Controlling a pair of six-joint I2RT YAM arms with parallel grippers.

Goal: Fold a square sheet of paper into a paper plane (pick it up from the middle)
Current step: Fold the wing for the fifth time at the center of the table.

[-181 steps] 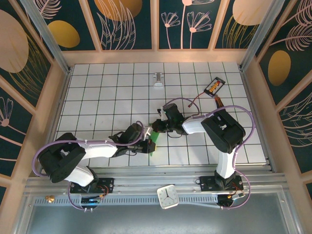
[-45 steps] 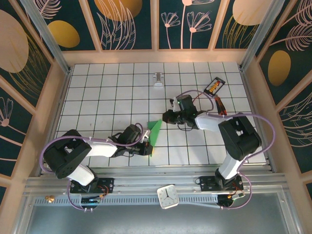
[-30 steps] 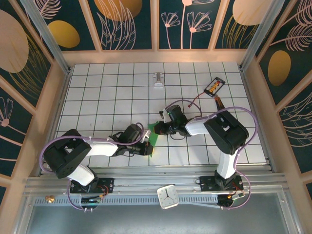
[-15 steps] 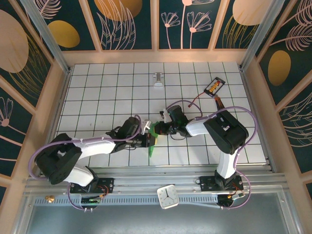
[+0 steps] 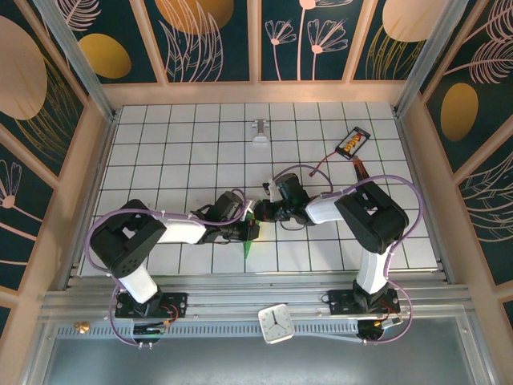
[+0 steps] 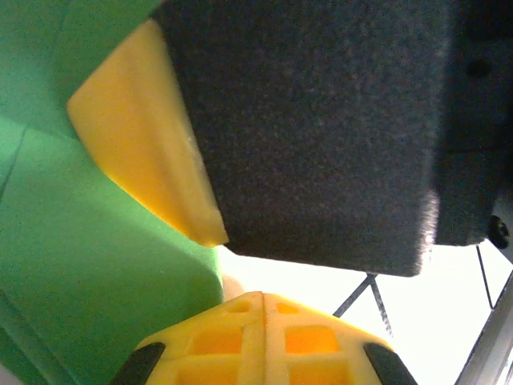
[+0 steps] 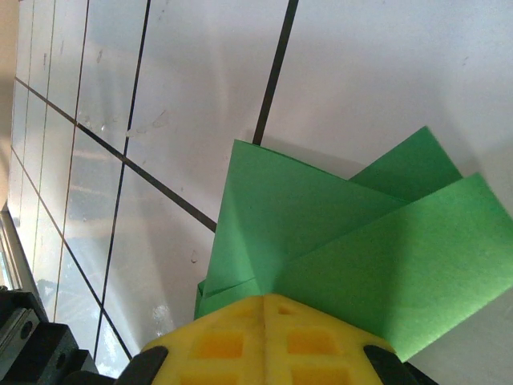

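**A:** How do your arms sit?

**B:** Your left arm (image 5: 180, 233) bends at the elbow, then reaches low across the table (image 5: 160, 160) to a spot beyond the clock (image 5: 277, 322). Your right arm (image 5: 353, 210) mirrors it from the other side of the clock, forearm lying low. The left gripper (image 5: 250, 231) and right gripper (image 5: 261, 213) meet nose to nose, just beside each other.

**A:** And the jaws?

**B:** Both pairs are pressed fully together. In each wrist view your yellow fingertips (image 7: 224, 345) meet with no gap.

**A:** Where is the paper?

**B:** The paper (image 5: 249, 242) lies on the table beyond the clock and a little to its left, right under both grippers. The right wrist view shows it part-folded, with overlapping layers running in beneath your fingertips.

**A:** What can't you make out?

**B:** You cannot tell whether either gripper has paper nipped between its tips or merely bears on it, because the tips cover that spot. From above, the grippers hide most of the paper, and a green sliver pokes out on the clock side. In the left wrist view a dark block (image 6: 321, 120) with a yellow wedge (image 6: 144, 136) sits blurred against the lens, and you cannot tell what it belongs to.
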